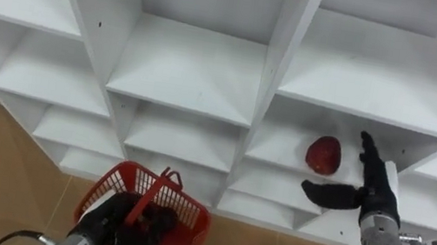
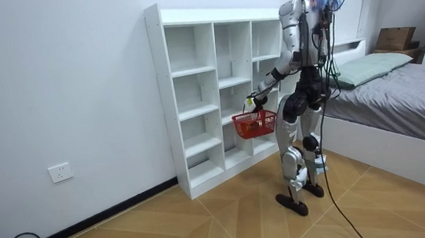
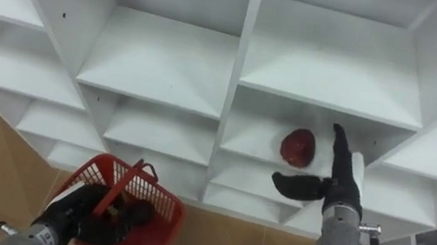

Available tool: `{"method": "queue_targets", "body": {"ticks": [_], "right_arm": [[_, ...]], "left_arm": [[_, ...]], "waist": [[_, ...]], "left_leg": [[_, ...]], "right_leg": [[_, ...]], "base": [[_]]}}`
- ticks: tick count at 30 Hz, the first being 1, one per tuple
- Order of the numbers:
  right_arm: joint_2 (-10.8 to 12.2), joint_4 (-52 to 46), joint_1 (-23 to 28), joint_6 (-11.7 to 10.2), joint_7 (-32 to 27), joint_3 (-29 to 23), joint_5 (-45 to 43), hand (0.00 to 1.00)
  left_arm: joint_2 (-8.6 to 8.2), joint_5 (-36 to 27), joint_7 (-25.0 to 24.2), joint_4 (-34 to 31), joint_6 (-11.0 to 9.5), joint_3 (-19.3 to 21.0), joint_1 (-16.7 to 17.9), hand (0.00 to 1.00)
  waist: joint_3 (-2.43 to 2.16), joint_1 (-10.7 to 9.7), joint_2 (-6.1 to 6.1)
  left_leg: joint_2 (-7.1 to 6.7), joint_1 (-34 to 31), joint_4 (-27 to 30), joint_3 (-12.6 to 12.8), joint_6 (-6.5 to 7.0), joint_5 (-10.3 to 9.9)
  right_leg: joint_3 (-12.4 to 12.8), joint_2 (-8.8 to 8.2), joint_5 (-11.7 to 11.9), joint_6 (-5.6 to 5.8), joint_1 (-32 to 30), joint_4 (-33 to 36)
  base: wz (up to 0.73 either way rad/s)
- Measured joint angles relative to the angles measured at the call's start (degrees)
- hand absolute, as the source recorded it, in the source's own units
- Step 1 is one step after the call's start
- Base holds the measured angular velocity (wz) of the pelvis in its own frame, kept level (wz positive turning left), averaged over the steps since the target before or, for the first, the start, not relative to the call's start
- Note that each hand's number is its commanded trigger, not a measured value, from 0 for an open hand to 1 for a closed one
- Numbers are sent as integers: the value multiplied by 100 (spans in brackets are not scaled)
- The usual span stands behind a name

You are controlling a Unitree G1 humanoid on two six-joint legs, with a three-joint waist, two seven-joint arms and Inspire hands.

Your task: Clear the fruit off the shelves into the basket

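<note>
Your basket [image 1: 177, 215] hangs from the left hand [image 1: 109, 218], fingers curled on its handle; can't tell what's in it. The right hand [image 1: 373, 189] is spread open, holding nothing, just beside the red fruit [image 1: 323, 154] on the closet [image 1: 191, 74] shelf. I'd say that one's still to grab.

White wall [image 2: 63, 86], herringbone wood floor [image 2: 206, 227], grey bed [image 2: 412, 109], green pillow [image 2: 374, 65], wall socket [image 2: 60, 172]

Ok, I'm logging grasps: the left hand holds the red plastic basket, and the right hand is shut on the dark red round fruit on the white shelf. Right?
No. The left eye view shows the right hand open, fingers straight beside the dark red round fruit, not shut on it. The left hand holds the red plastic basket.
</note>
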Motion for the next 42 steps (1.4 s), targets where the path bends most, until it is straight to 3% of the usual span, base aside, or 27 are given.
{"method": "queue_targets", "body": {"ticks": [7, 12, 21, 42], "right_arm": [[-13, 191, -129, 2, -157, -8, 47, 0], [-252, 571, -493, -9, -192, -59, 218, 0], [-322, 825, -798, -27, -337, -30, 237, 0], [-409, 828, -1098, -17, -286, 7, 219, 0]], "left_arm": [[3, 11, -21, 36, 122, -31, -85, 100], [87, 212, -132, 231, 135, 36, -125, 100], [114, 216, -70, 253, 139, 56, -451, 100], [86, 181, -108, 366, 143, 49, -517, 100]], "waist": [[29, -16, 48], [64, -10, 119], [65, 147, 120], [109, 153, 90]], "left_leg": [[-4, -221, 83, -11, 1, 1], [-1, -416, 117, -12, 6, 9], [4, -630, 169, 77, 8, 19], [23, -814, 268, 152, 10, 20]], "right_leg": [[-68, -18, 5, -7, -175, 31], [-56, -26, 10, -16, -390, 106], [28, -33, 13, -20, -662, 205], [27, -36, 18, -28, -862, 310]], "base": [[3], [-1], [-4], [-1]]}}
